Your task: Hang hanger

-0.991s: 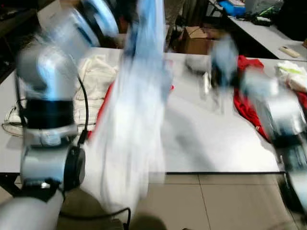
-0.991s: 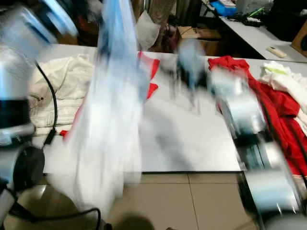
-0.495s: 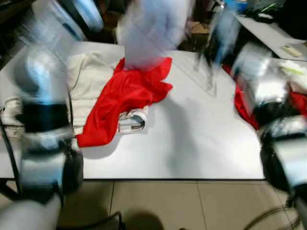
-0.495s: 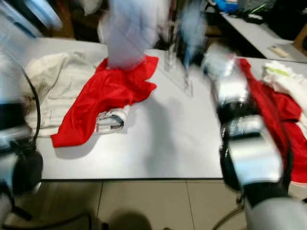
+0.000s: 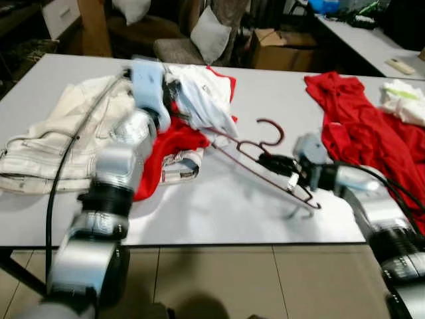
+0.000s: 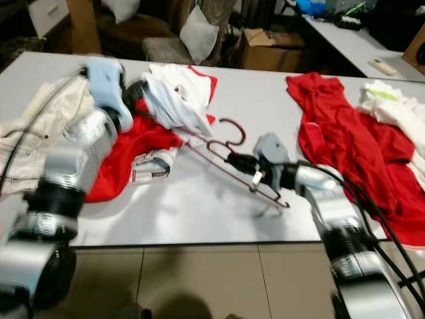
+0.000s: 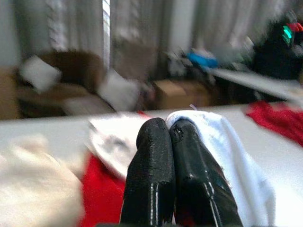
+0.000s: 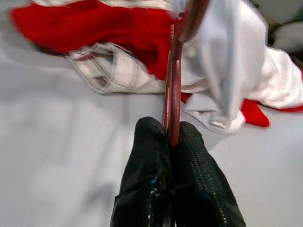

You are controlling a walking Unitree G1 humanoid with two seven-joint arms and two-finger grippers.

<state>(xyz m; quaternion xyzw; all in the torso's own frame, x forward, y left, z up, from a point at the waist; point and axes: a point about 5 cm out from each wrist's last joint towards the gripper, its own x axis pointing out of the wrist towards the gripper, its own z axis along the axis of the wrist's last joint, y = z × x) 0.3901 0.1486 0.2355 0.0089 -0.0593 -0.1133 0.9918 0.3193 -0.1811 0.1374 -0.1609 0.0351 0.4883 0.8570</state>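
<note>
A dark red wire hanger (image 8: 172,94) lies low over the white table (image 5: 219,212), its hook (image 6: 234,125) pointing away from me. My right gripper (image 5: 273,161) is shut on the hanger's wire near the neck. The hanger's far arm runs into a white garment (image 5: 206,100) heaped on a red cloth (image 5: 166,149). My left gripper (image 5: 176,111) reaches into that white garment; in the left wrist view its fingers (image 7: 156,142) are pressed together with the white cloth at their tips.
A cream garment (image 5: 53,133) is spread at the table's left. A red garment (image 5: 358,133) and a pale one (image 5: 405,103) lie at the right. Beyond the table stand a chair with a cushion (image 5: 209,33) and a cardboard box (image 5: 279,50).
The white garment, held high by my left arm a second ago, now rests on the red cloth. My right gripper has come down over the table with the hanger in it.
</note>
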